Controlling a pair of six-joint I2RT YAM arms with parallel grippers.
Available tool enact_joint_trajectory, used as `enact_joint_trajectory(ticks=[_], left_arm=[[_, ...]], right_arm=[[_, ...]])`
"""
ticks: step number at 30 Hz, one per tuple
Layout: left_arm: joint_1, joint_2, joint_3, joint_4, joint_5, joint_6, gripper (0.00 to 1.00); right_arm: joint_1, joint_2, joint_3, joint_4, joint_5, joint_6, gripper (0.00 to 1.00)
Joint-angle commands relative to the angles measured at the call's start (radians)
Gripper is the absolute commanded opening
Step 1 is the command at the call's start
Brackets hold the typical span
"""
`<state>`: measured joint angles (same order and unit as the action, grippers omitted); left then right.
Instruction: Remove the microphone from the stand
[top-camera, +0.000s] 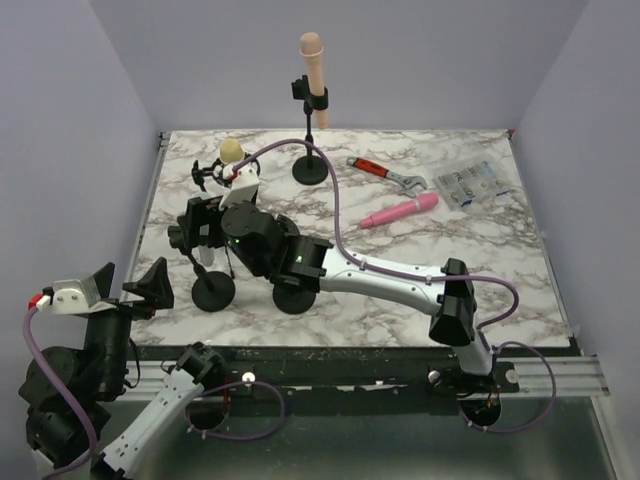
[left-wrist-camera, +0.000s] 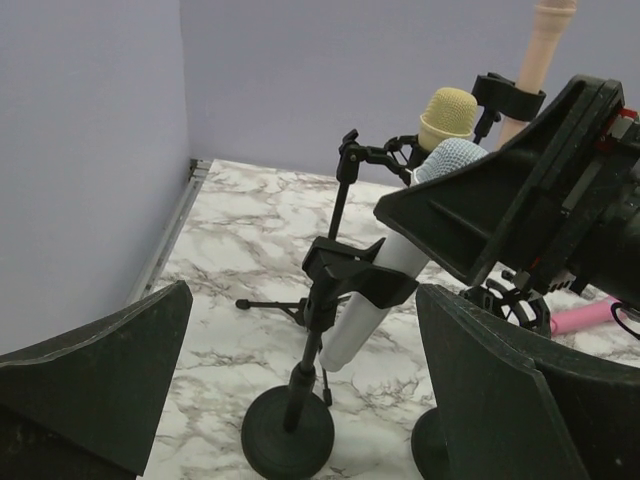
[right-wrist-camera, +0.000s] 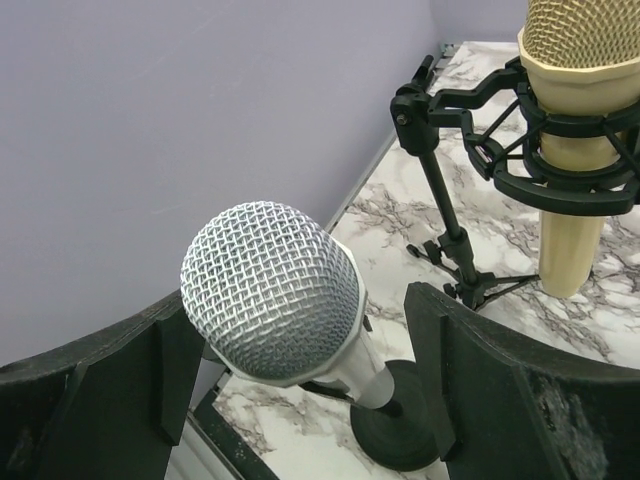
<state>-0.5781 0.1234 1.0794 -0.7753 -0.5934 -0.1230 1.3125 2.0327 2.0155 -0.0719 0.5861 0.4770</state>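
A white microphone (left-wrist-camera: 372, 296) with a silver mesh head (right-wrist-camera: 270, 290) sits tilted in the clip of a black stand with a round base (top-camera: 213, 290), near the table's front left. My right gripper (right-wrist-camera: 300, 300) is open, one finger on each side of the mesh head with a gap on both sides. From above, the right gripper (top-camera: 205, 228) covers the head. My left gripper (top-camera: 128, 285) is open at the front left edge. It looks at the stand (left-wrist-camera: 288, 432) from a short way off, touching nothing.
A yellow microphone (top-camera: 232, 152) hangs in a shock mount on a tripod behind the right gripper. A peach microphone (top-camera: 313, 62) stands clipped on a tall stand at the back. A second round base (top-camera: 293, 297), a pink microphone (top-camera: 398, 210), a red wrench (top-camera: 388, 175) and a plastic packet (top-camera: 472, 185) lie to the right.
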Motion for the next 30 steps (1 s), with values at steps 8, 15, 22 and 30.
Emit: enact_joint_trajectory(ticks=[8, 15, 22, 30], left_arm=[[-0.003, 0.044, -0.067, -0.092, 0.04, -0.202, 0.99], [-0.003, 0.053, -0.052, -0.091, 0.038, -0.179, 0.99], [-0.002, 0.103, -0.05, -0.117, 0.084, -0.188, 0.99], [-0.003, 0.273, -0.011, -0.196, 0.107, -0.257, 0.99]], right_arm=[[0.01, 0.059, 0.038, 0.029, 0.019, -0.089, 0.63], [0.0, 0.031, -0.009, 0.054, -0.181, -0.187, 0.14], [-0.071, -0.009, -0.04, -0.007, -0.485, -0.183, 0.01], [-0.18, -0.043, -0.072, -0.057, -0.813, -0.174, 0.01]])
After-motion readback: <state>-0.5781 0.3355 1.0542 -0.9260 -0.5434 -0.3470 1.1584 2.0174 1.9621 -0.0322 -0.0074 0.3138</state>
